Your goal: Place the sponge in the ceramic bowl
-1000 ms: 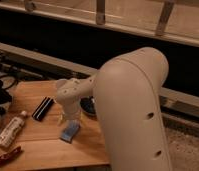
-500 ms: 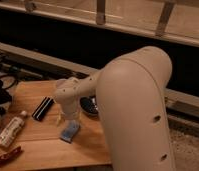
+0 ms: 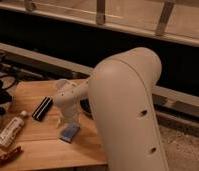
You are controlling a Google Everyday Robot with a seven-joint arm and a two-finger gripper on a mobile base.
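Observation:
The light-blue sponge (image 3: 69,133) lies flat on the wooden table (image 3: 38,147), near its middle. My gripper (image 3: 68,121) hangs straight down from the white wrist, right above the sponge and at or very near its top edge. The ceramic bowl (image 3: 85,106) shows only as a dark sliver behind the wrist, to the right of it; the big white arm covers the rest.
A black flat bar (image 3: 42,108) lies left of the gripper. At the table's left edge lies a pale bottle (image 3: 9,131), with a red packet (image 3: 6,156) at the front left corner. Dark equipment stands off the left side. A dark ledge runs behind.
The wrist and gripper have sunk a little toward the sponge. The sponge and the other things have not moved.

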